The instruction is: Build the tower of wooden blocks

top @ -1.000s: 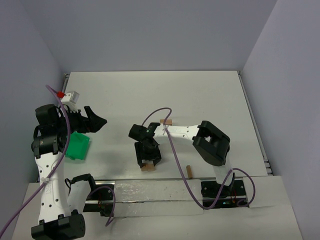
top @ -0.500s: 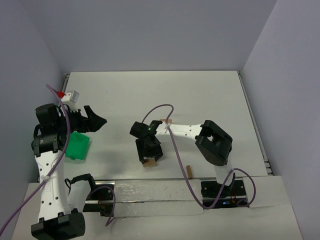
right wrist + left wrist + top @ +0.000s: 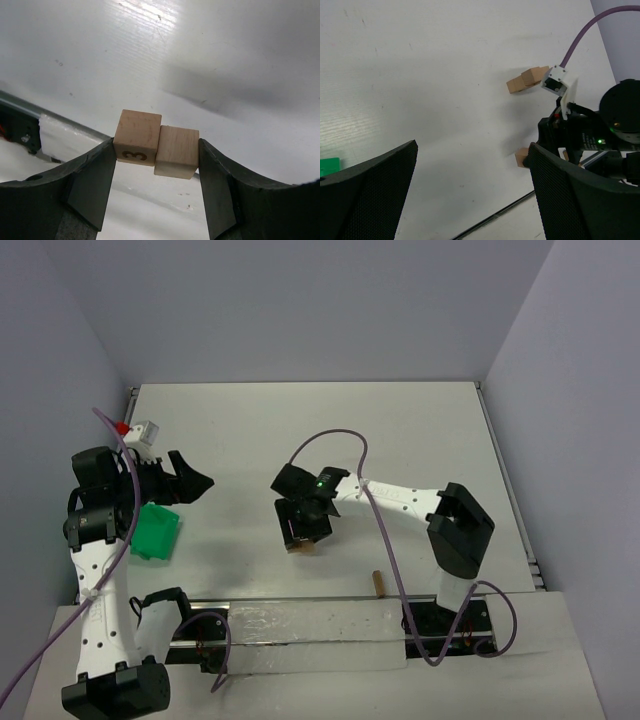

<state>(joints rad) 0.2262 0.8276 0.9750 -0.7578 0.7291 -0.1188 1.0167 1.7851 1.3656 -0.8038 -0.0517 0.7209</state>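
Observation:
My right gripper (image 3: 157, 150) is shut on two tan wood blocks pressed side by side: one marked "3" (image 3: 137, 136) and a plain one (image 3: 176, 150). It holds them above the table. In the top view this gripper (image 3: 303, 532) is at the table's middle front, with a block (image 3: 300, 546) showing at its tip. A small group of tan cubes (image 3: 526, 80) sits on the table beyond it; the right arm hides this group in the top view. Another tan block (image 3: 378, 583) lies near the front edge. My left gripper (image 3: 195, 480) is open and empty at the left.
A green plastic tray (image 3: 158, 530) sits at the left, below my left gripper. A small white and red camera housing is mounted on my left gripper. The black rail (image 3: 300, 612) runs along the front edge.
My right gripper has moved away from the front edge toward the table's middle, carrying the two blocks; its elbow swung right. The left arm has not moved.

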